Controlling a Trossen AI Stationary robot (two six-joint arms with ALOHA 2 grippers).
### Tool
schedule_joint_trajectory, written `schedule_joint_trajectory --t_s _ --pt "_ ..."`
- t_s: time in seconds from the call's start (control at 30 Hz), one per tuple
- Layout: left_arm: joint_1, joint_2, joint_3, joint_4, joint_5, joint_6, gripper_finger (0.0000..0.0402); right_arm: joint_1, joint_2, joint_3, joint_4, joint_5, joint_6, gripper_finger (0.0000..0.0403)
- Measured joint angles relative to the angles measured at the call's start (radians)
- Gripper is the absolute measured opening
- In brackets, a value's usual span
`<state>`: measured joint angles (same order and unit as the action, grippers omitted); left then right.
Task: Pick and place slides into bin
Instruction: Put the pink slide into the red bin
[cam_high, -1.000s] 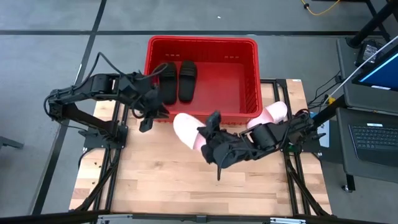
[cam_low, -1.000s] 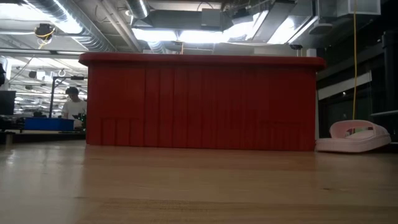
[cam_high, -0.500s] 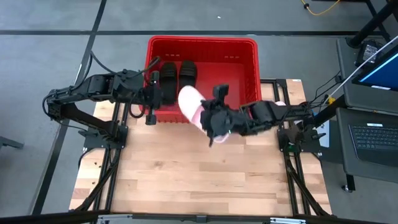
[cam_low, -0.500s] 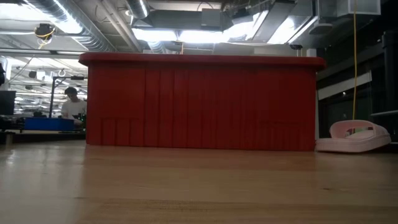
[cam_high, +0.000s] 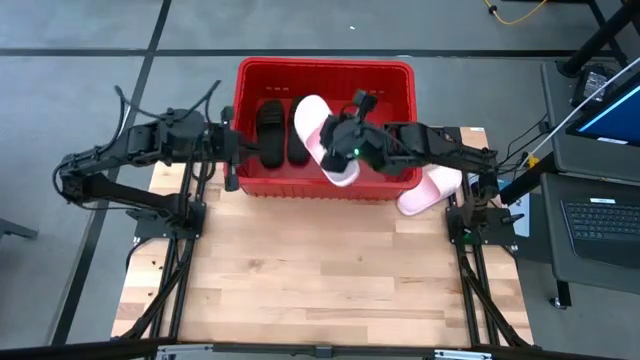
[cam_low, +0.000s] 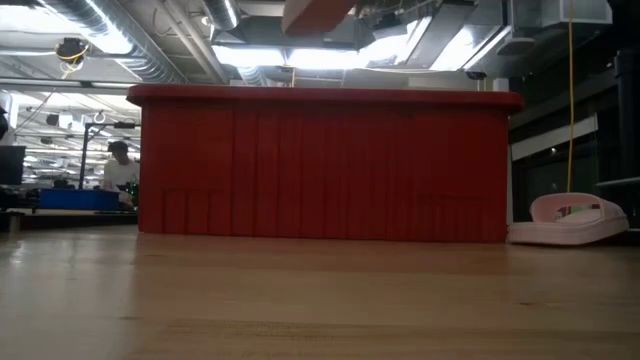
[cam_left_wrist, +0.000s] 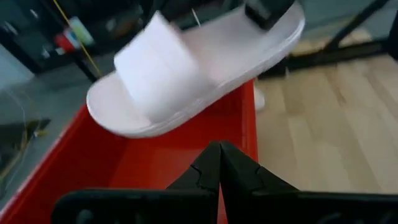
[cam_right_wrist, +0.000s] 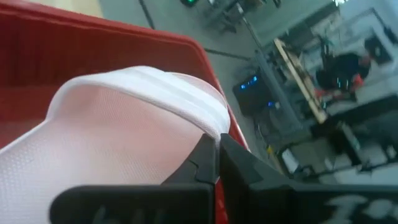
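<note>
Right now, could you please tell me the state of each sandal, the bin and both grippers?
Two black slides: lying side by side in the bin's left part.
Pink slide: held in the air over the bin by the right gripper.
Second pink slide: on the table, just right of the bin.
Bin: upright on the table's far edge.
Right gripper: shut on the pink slide.
Left gripper: shut, empty, at the bin's left wall.

Two slides (cam_high: 280, 131) side by side in the bin's (cam_high: 325, 70) left half; a third slide (cam_high: 322, 137) held above the bin's middle by the right gripper (cam_high: 346, 146); fourth slide (cam_high: 430, 190) on the table (cam_high: 310, 270), right of the bin; left gripper (cam_high: 232, 157) reaching over the bin's left wall.
</note>
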<state>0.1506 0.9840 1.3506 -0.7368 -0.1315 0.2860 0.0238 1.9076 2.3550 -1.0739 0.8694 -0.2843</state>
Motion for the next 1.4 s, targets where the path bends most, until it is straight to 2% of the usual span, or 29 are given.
schedule_joint_trajectory --t_s 0.23,0.43,0.57,0.7,0.93,1.1,1.4 --pt "0.033 -0.157 -0.231 0.304 0.039 0.015 0.0003 -0.103 0.001 -0.007 -0.008 -0.014 0.113 0.0008" --pt "0.055 -0.207 -0.309 0.323 0.033 -0.04 0.0002 -0.186 0.0 -0.07 -0.005 -0.067 0.18 0.0008" --pt "0.056 -0.203 -0.313 0.321 -0.003 -0.047 0.0001 -0.255 0.002 -0.142 0.01 -0.108 0.199 0.0008" --pt "0.056 -0.201 -0.313 0.323 -0.046 -0.045 0.0003 -0.335 0.001 -0.239 0.108 -0.222 0.201 0.0008" --pt "0.056 -0.201 -0.313 0.322 -0.179 -0.029 0.0002 -0.435 -0.002 -0.411 0.304 -0.295 0.203 0.0008" --pt "0.055 -0.201 -0.313 0.319 -0.194 -0.029 0.0002 -0.473 -0.004 -0.518 0.434 -0.297 0.206 0.0008" --pt "0.055 -0.201 -0.314 0.315 -0.195 -0.029 0.0001 -0.525 -0.005 -0.706 0.563 -0.295 0.302 0.0008"
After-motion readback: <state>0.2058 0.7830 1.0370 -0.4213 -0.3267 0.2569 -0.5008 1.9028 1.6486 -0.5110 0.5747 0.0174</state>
